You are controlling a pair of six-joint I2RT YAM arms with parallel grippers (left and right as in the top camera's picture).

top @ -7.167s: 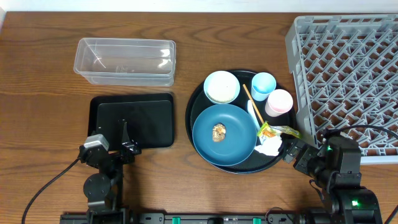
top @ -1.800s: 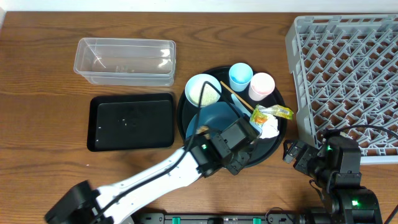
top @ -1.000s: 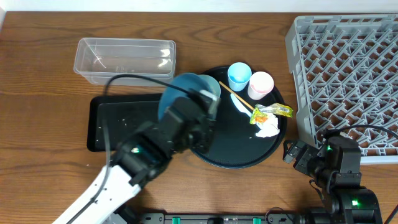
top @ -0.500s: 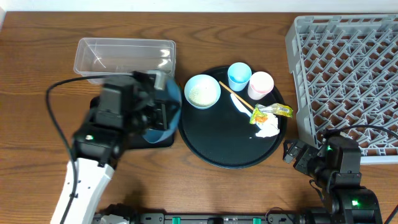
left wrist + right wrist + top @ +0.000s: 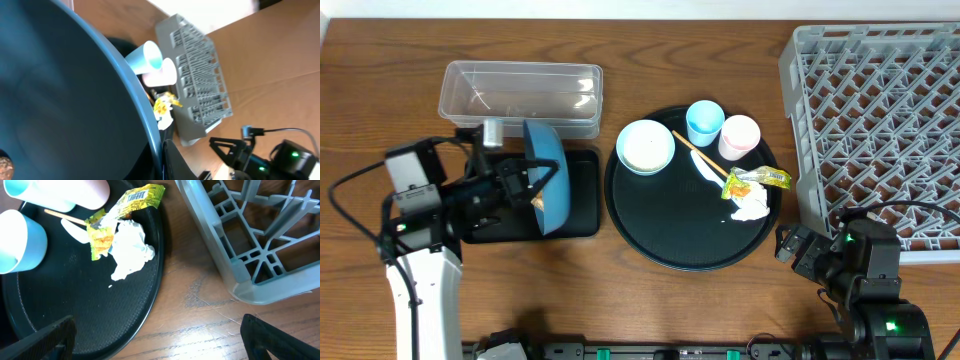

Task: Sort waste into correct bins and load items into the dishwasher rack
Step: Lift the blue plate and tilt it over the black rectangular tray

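Note:
My left gripper [image 5: 532, 182] is shut on the rim of the large blue plate [image 5: 546, 176], which is tipped up on edge over the shallow black bin [image 5: 575, 205]. A small brown food lump [image 5: 536, 203] sits at the plate's lower edge. In the left wrist view the plate [image 5: 60, 95] fills the left side, pinched by the gripper [image 5: 161, 156]. The pale bowl [image 5: 645, 147], light-blue cup [image 5: 705, 122], pink cup [image 5: 740, 136], yellow-green wrapper [image 5: 758, 181] and white tissue [image 5: 750, 206] lie on the round black tray [image 5: 670, 240]. My right gripper [image 5: 792, 248] stands open and holds nothing beside that tray; its view shows the wrapper [image 5: 122, 207] and tissue [image 5: 130, 250].
The clear tub [image 5: 520, 97] stands behind the black bin. The grey dishwasher rack [image 5: 880, 120] fills the right side, its corner [image 5: 250, 235] close to my right gripper. A thin wooden stick [image 5: 698, 152] lies on the round tray between the bowl and the cups.
My left arm has carried the blue plate leftward off the round tray to above the black bin and tipped it up on edge. The right arm has not moved.

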